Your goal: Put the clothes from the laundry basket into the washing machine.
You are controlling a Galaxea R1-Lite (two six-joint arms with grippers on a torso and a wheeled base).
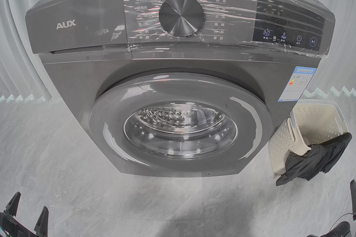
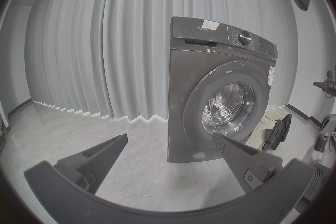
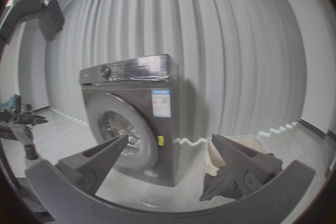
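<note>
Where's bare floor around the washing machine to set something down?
Bare floor lies before the washing machine and to the robot's left of it, toward the curtain. Crowded to the right: the laundry basket, dark clothes draped over its rim.

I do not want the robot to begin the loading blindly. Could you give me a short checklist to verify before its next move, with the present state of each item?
1. The washing machine door is open: not ok, it is shut.
2. The left gripper is open and empty: ok.
3. The right gripper is open and empty: ok.
4. A garment lies exposed for a grasp: ok, the dark garment hangs over the front rim of the laundry basket, which stands beside the machine on the robot's right.
5. More clothes lie under it in the basket: cannot tell, the garment hides that part.
</note>
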